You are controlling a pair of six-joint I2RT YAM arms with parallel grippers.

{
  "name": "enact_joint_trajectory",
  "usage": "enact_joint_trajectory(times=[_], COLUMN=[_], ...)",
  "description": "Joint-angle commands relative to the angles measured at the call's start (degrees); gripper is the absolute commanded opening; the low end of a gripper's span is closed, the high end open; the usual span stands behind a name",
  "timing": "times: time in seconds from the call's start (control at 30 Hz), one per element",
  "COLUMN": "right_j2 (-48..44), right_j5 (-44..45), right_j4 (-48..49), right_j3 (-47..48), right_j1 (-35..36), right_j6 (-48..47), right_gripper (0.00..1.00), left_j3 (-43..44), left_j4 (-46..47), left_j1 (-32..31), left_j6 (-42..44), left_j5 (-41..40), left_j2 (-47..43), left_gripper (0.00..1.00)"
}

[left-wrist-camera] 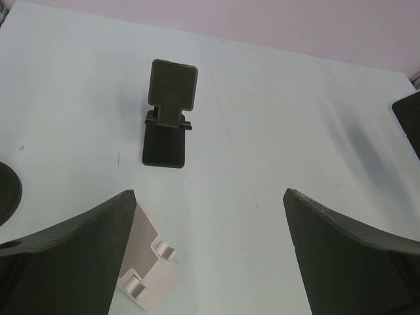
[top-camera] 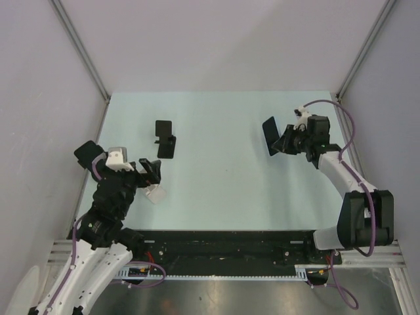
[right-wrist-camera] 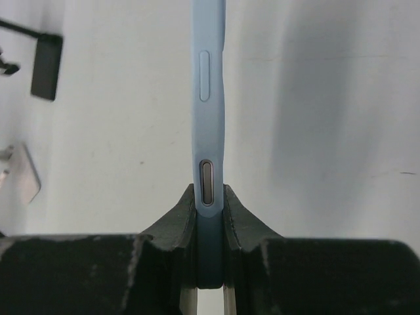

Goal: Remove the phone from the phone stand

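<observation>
A black plastic phone stand (left-wrist-camera: 169, 111) stands upright on the pale table (left-wrist-camera: 282, 118) at 11 o'clock. The left gripper (left-wrist-camera: 209, 193) frames the bottom, its dark fingers (left-wrist-camera: 72, 256) spread wide. A white plastic stand (left-wrist-camera: 147, 266) lies flat at 7 o'clock, just beside one finger.

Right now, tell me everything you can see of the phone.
The phone is slim, in a light blue, rubbery-looking case, with a long raised button and a grey oval one on its edge. From above its face looks dark. The right gripper is shut on one end, fingers pressing both flat sides. It is held at the far right of the table, well away from the white stand and the black stand.
</observation>
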Motion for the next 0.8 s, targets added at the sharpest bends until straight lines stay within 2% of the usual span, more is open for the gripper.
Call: enact_joint_trajectory(times=[0.0,0.03,0.17,0.43,0.6,0.7,0.77], right_j2=[6.25,8.09,17.15,34.98,41.15,43.53,44.15], right_j5=[-1.93,-2.10,-5.17,-7.29,-10.98,-11.24,-10.55], right_j4=[-2.64,-2.91,-4.23,-11.26,-13.63,-15.30,-15.22], right_j3=[7.87,10.24,16.82,31.87,37.24,39.26,38.65], right_j1=[-5.75,-8.54,-11.99,-14.90,-15.69,-15.86,-16.48], right_j6=[-2.20,-2.46,-4.66,-9.93,-10.55,-11.52,-11.34], right_gripper=[0.00,0.00,0.00,0.00,0.04,0.18,0.33], left_j3=[-2.78,-3.92,-3.84,-4.11,-4.11,-4.11,-4.02], left_j4=[4.44,5.05,5.14,5.23,5.32,5.41,5.41], left_j1=[0.14,0.14,0.14,0.14,0.14,0.14,0.14], left_j6=[2.77,2.68,3.47,3.65,3.82,3.91,3.91], left_j5=[1.70,1.87,1.71,0.82,0.38,0.38,0.38], left_j2=[-1.52,-2.04,-3.19,-4.42,-4.33,-4.24,-4.24], left_gripper=[1.00,1.00,1.00,1.00,1.00,1.00,1.00])
